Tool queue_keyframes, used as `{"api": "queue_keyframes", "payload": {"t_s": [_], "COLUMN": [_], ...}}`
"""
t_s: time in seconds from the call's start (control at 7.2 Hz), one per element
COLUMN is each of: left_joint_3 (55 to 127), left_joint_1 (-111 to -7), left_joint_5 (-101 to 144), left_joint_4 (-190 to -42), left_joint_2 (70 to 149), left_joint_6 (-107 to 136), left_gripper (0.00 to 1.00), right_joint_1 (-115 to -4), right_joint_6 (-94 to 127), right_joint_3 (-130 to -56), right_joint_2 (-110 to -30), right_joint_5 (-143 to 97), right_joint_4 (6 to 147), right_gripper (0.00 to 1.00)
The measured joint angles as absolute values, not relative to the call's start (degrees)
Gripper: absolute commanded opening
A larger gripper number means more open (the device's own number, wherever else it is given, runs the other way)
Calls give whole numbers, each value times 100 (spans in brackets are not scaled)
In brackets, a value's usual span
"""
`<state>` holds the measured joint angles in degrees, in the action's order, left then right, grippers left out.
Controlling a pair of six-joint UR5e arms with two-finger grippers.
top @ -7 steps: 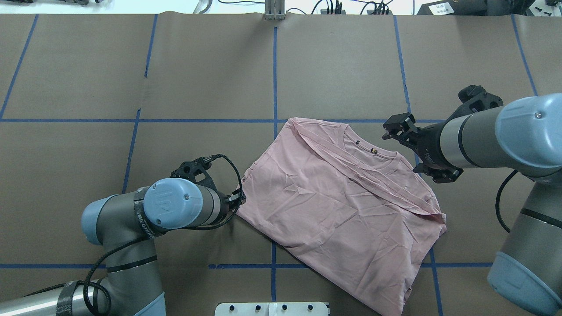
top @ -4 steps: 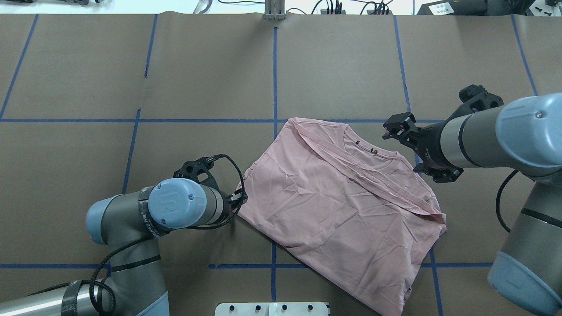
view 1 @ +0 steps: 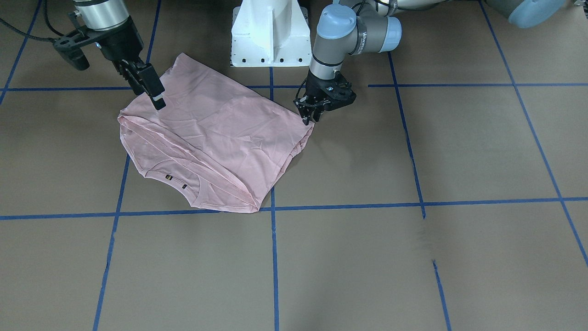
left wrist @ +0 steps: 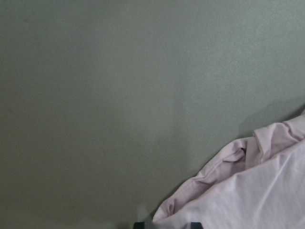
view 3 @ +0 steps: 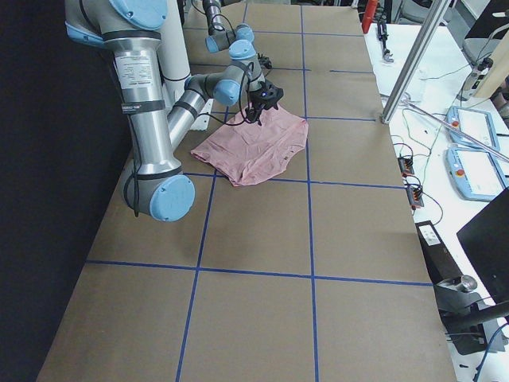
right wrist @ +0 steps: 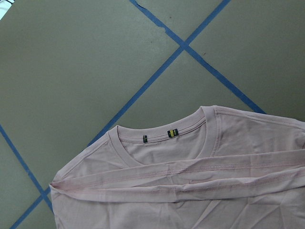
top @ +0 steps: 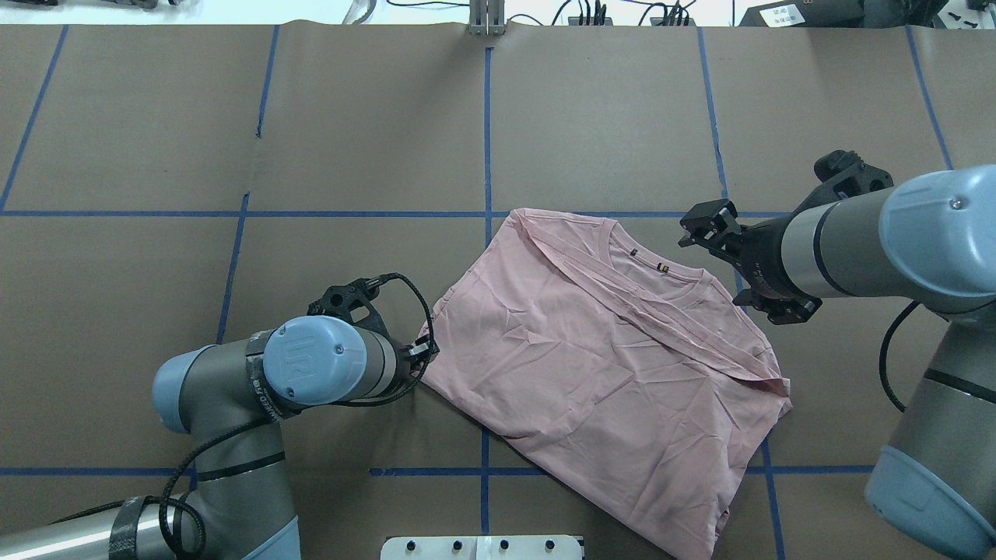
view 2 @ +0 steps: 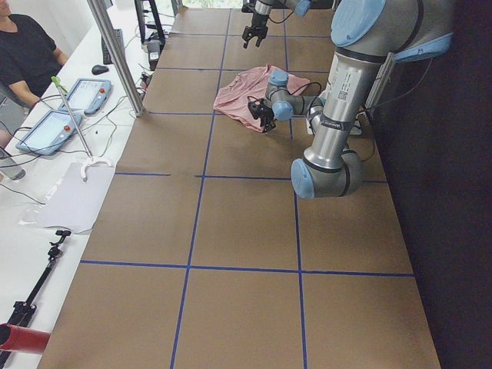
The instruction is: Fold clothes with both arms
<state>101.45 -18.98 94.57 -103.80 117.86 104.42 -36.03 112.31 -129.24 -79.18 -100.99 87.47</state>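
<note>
The pale pink T-shirt (top: 615,365) lies folded on the table with its plain side up and its collar (right wrist: 164,136) toward the far side; the print is hidden. It also shows in the front view (view 1: 216,138). My left gripper (top: 426,350) is low at the shirt's left corner and is closing on that corner, still partly open; in the left wrist view the pink edge (left wrist: 238,191) bunches between its tips. The left gripper shows in the front view too (view 1: 308,117). My right gripper (top: 704,225) hovers open above the collar end, holding nothing; it also shows in the front view (view 1: 158,99).
Brown paper with blue tape lines (top: 486,140) covers the table. The white pedestal base (view 1: 271,37) stands at the near edge behind the shirt. Cables and devices lie along the far edge (top: 622,12). An operator sits beside the table's end (view 2: 27,54).
My left arm has moved slightly right and down to the shirt's left corner, then stayed still. The right arm and the shirt have not moved.
</note>
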Motion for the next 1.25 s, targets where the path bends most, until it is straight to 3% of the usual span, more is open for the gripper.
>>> {"api": "queue_keyframes", "payload": {"t_s": [0.14,0.56,0.69,1.25], "left_joint_3": [10135,10087,10063,10113], "left_joint_1": [-1898,-1899,-1898,-1985], "left_joint_5": [9457,9457,9455,9450], "left_joint_4": [-10380,-10382,-10381,-10183], "left_joint_2": [11786,11786,11796,11861], "left_joint_6": [10442,10441,10439,10335], "left_gripper": [41,24,0,0], "right_joint_1": [-3603,-3603,-3603,-3603], "right_joint_6": [11234,11257,11263,11268], "right_joint_3": [-12929,-12948,-12944,-12923], "right_joint_2": [-7919,-7926,-7927,-7928], "right_joint_5": [-10101,-10109,-10113,-10116], "right_joint_4": [8746,8753,8753,8754], "right_gripper": [100,100,100,100]}}
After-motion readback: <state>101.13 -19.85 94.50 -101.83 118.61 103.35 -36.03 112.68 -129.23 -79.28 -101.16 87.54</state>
